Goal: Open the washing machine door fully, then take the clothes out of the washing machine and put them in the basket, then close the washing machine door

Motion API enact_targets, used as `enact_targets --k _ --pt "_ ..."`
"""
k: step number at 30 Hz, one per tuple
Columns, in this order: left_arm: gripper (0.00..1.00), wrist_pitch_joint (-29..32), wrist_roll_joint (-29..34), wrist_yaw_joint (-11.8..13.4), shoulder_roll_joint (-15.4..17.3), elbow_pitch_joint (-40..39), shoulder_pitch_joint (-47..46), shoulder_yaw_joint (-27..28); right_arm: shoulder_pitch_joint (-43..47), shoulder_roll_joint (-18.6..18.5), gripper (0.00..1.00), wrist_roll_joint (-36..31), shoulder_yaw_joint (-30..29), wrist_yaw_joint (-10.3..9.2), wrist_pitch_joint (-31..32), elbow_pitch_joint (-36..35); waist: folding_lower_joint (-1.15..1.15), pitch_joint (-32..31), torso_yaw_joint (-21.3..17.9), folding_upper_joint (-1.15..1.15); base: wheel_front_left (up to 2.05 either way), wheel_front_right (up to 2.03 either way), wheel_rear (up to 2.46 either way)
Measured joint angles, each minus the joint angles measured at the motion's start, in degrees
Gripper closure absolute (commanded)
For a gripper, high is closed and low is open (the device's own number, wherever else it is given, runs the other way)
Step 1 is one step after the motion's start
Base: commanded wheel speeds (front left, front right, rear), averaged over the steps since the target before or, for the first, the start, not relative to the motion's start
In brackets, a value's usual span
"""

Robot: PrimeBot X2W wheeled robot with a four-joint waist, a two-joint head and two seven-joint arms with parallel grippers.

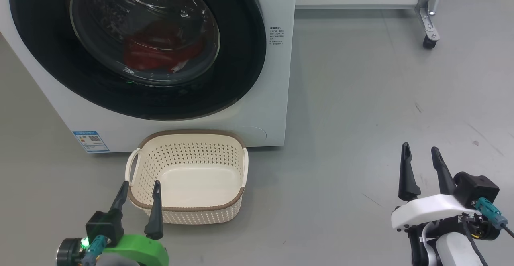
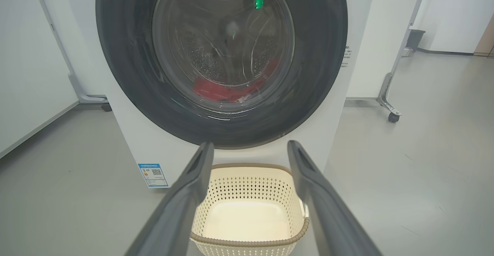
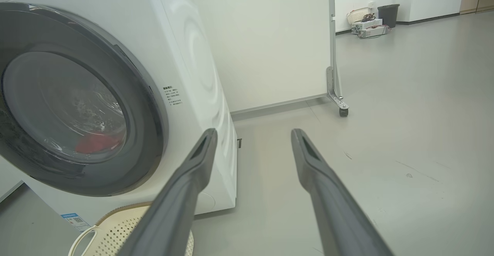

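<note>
While the washing machine door (image 1: 136, 37) shuts in clothes (image 1: 160, 53), basket (image 1: 188, 133) sits below. Our left gripper (image 1: 140, 182), right gripper (image 1: 420, 146): fingers (image 1: 407, 173) spread.

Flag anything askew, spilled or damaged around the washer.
Nothing stands out. The washing machine door is shut, the red clothes inside behind its glass; the basket stands upright and empty on the floor before it. Only faint scuffs mark the floor.

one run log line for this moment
door shut | clothes inside | basket empty | left hand open, holding nothing | right hand open, holding nothing
</note>
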Motion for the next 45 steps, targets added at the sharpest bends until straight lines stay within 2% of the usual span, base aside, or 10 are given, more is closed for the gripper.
enact_targets --k 11,45 --pt "0.00 0.00 0.86 0.32 0.25 2.30 -0.02 -0.92 -0.60 -0.75 0.00 -1.69 1.15 -0.92 0.81 1.60 0.00 -0.02 -0.05 0.00 0.00 0.00 0.00" --pt "0.00 0.00 0.86 0.57 0.16 6.20 -1.28 -1.35 -1.71 -0.70 0.00 -2.36 2.33 -0.97 0.89 4.14 0.00 -0.37 -0.24 0.00 0.00 0.00 0.00"
